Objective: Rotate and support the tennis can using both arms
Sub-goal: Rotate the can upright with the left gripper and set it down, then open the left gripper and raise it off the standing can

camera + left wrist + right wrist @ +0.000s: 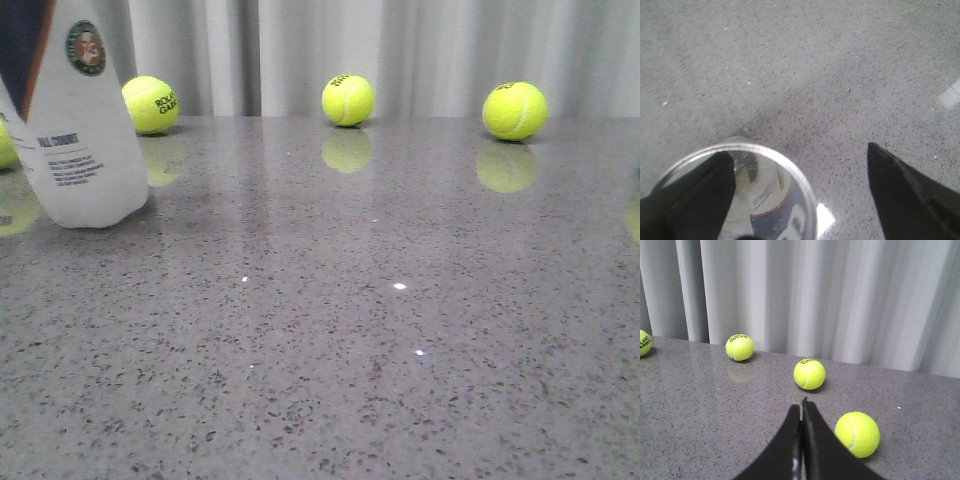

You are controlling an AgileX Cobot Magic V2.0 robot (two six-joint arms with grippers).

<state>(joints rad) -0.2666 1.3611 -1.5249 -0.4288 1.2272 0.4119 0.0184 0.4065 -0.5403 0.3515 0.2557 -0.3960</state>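
The tennis can stands at the far left of the grey table in the front view, leaning a little, with its round emblem and navy label showing; its top is cut off. The left wrist view looks down into its open mouth with the silvery rim. My left gripper is open: one finger overlaps the can's mouth and the other stands well clear beside it. My right gripper is shut and empty, well above the table away from the can. No arm shows in the front view.
Four yellow-green tennis balls lie along the table's back edge before a grey curtain. In the right wrist view one ball lies close beside the fingers and others lie farther off.
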